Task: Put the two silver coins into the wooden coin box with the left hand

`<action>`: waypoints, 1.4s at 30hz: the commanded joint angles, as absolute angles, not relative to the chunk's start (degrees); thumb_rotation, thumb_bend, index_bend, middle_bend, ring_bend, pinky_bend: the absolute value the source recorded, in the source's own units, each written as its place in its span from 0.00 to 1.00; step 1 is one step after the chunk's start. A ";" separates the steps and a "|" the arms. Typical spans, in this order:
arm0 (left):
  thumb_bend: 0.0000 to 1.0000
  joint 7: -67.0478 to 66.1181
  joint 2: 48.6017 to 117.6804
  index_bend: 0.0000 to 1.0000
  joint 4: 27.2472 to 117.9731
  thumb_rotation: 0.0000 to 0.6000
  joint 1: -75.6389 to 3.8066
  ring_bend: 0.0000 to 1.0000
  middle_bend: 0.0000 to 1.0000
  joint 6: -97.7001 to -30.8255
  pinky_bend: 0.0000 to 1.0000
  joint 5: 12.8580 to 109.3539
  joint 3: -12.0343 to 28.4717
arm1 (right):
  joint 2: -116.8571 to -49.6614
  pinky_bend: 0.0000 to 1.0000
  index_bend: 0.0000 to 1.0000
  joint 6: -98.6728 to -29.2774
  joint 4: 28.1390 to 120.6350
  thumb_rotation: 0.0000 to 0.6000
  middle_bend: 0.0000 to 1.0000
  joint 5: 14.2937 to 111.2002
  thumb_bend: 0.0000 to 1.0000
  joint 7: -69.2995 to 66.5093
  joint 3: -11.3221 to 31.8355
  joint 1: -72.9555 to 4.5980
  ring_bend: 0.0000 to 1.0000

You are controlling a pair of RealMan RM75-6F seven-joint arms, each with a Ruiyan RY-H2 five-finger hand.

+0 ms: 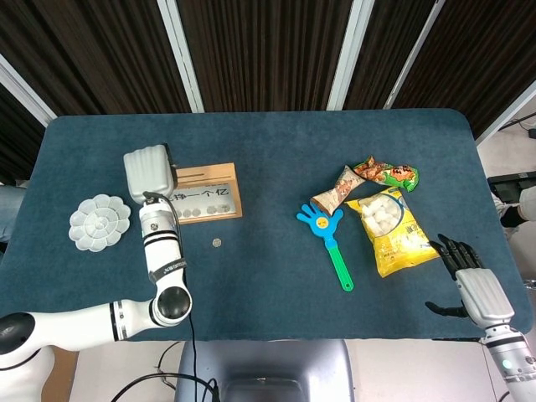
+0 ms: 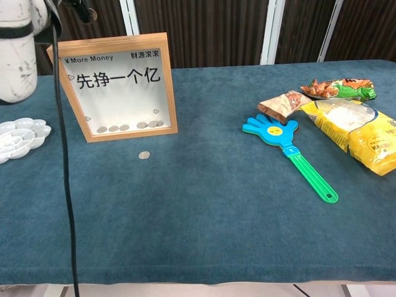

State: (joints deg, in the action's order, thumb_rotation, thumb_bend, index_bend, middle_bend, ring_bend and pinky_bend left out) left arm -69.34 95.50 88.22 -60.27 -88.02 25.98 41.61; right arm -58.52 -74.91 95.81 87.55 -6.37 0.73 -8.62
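One silver coin (image 2: 144, 155) lies loose on the blue table (image 1: 268, 276), just before the upright wooden coin box (image 2: 117, 86). Left hand (image 1: 149, 173) hovers over the box's top slot, perhaps dropping a coin; its grasp can't be told. Dark slatted wall behind

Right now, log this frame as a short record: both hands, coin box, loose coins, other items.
left hand: raised above the left end of the box; what it holds cannot be seen
right hand: at the table's right edge, fingers spread, holding nothing
wooden coin box: upright, several coins along its bottom
silver coin: one visible, lying on the cloth in front of the box
others: white palette, blue hand clapper, three snack packets
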 commanded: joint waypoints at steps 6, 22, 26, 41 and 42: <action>0.40 -68.59 96.33 0.56 87.93 1.00 -62.46 1.00 1.00 -88.53 1.00 24.31 39.62 | -58.64 0.00 0.00 -74.86 95.70 1.00 0.00 87.46 0.09 -5.99 0.49 -8.65 0.00; 0.40 -66.03 98.31 0.56 84.18 1.00 -65.11 1.00 1.00 -87.99 1.00 23.04 36.75 | -58.28 0.00 0.00 -75.88 95.33 1.00 0.00 87.76 0.09 -7.22 0.26 -8.33 0.00; 0.40 -65.78 98.48 0.56 83.88 1.00 -65.45 1.00 1.00 -87.88 1.00 22.82 36.29 | -58.15 0.00 0.00 -76.15 95.36 1.00 0.00 87.86 0.09 -7.46 0.24 -8.26 0.00; 0.40 -64.95 99.00 0.54 82.42 1.00 -66.22 1.00 1.00 -87.38 1.00 22.36 34.90 | -58.08 0.00 0.00 -76.53 95.07 1.00 0.00 88.02 0.09 -8.01 0.07 -8.10 0.00; 0.40 -64.86 98.97 0.53 82.37 1.00 -66.22 1.00 1.00 -87.30 1.00 22.36 34.85 | -58.08 0.00 0.00 -76.50 95.06 1.00 0.00 88.02 0.09 -8.01 0.07 -8.12 0.00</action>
